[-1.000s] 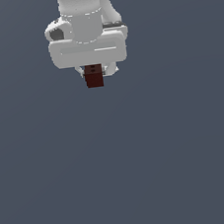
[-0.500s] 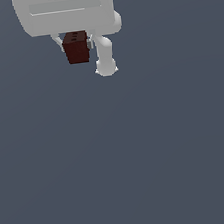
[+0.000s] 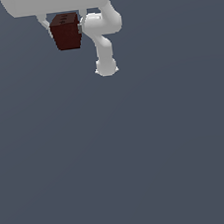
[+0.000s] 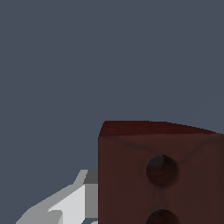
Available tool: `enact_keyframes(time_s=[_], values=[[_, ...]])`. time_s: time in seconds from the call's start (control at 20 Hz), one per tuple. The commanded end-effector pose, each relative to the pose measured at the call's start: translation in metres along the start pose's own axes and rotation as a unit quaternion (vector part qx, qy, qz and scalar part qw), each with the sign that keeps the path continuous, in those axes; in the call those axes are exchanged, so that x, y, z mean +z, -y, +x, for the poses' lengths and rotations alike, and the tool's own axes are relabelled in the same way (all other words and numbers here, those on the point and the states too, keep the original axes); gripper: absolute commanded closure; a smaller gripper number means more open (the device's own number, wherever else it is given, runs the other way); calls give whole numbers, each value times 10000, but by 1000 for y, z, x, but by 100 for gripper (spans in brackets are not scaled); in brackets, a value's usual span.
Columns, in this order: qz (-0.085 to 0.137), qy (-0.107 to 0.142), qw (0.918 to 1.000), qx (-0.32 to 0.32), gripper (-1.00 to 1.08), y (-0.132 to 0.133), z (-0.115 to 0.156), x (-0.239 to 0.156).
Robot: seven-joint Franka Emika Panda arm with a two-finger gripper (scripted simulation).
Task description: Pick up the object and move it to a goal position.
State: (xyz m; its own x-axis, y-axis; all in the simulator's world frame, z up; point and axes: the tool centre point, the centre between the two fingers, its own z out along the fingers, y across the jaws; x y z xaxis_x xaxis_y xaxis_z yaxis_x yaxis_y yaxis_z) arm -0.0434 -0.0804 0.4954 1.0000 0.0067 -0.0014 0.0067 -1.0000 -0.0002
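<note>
The object is a small maroon cube [image 3: 66, 31] with faint dark marks on its upper face. It hangs high at the top of the exterior view, held under my white gripper [image 3: 64, 21], whose body is cut off by the frame's top edge. The fingers sit at the cube's two sides. In the wrist view the cube [image 4: 159, 175] fills the near corner, showing two dark round marks, with one pale finger [image 4: 72, 203] beside it. The cube is off the ground.
The white arm links [image 3: 103, 40] curve down beside the cube on the exterior view's right. The flat grey-blue ground [image 3: 119, 158] fills everything else in both views. No goal marker shows.
My gripper has carried the cube upward and toward the camera, so both look larger and sit higher in the exterior view, shifted to its left. The arm links now show beside it.
</note>
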Motion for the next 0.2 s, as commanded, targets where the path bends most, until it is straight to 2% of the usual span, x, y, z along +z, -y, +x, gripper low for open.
enact_keyframes(time_s=[0.0,0.15], values=[[-1,-7,10000,-2,108,-1,1,-5],[-1,-7,10000,-2,108,-2,1,-6]])
